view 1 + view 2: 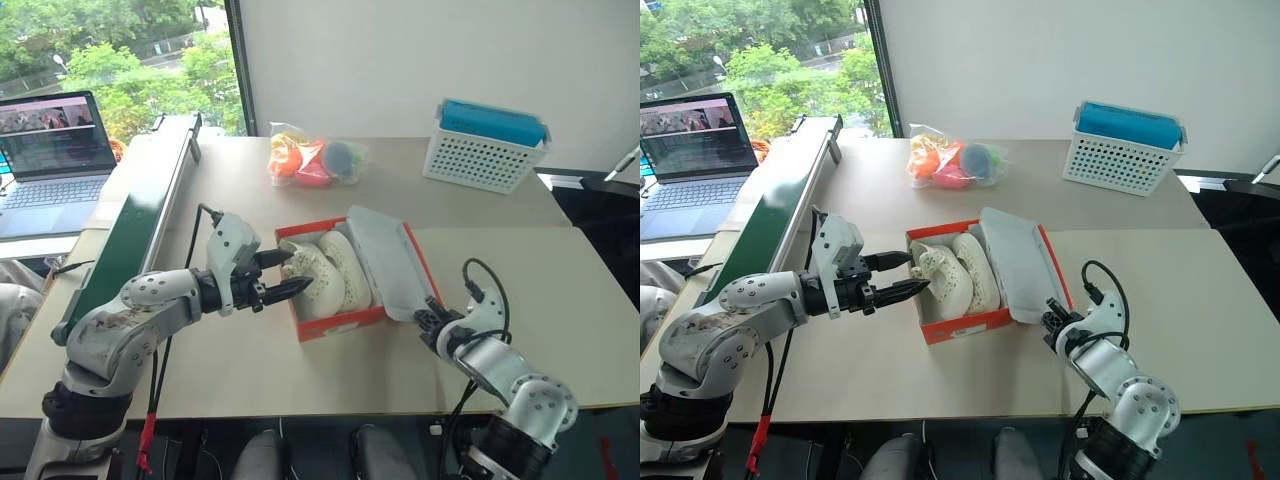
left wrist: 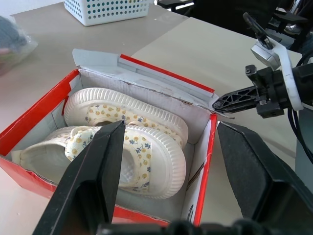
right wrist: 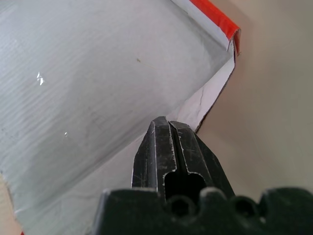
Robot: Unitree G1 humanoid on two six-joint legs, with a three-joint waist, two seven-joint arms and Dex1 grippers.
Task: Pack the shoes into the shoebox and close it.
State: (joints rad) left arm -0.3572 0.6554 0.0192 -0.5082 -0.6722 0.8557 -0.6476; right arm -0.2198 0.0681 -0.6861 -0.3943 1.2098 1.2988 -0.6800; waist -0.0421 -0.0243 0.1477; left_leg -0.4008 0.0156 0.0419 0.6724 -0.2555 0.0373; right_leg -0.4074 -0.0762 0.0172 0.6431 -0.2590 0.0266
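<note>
Two shoes (image 1: 322, 272) lie inside shoebox (image 1: 340, 322) | lid open | my left gripper (image 1: 290, 273) part open beside box | right gripper (image 1: 430, 322) pinched, empty, at lid corner | risk: closed tips slip off, lid flops back

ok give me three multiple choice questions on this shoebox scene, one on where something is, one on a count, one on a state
1. Where are the shoes?
A. on the table beside the box
B. inside the red shoebox
C. in the white basket

2. How many shoes are in the box?
A. one
B. two
C. three

3. How is the box lid?
A. shut flat
B. open, leaning out toward the right tool
C. torn off, lying on the laptop

Answers:
1. B, both shoes lie between the red walls.
2. B, the left wrist view shows two cream soles side by side.
3. B, the pale inside of the lid faces up, and the shut right tool sits at its near corner. The left tool is open over the box's left end.
</note>
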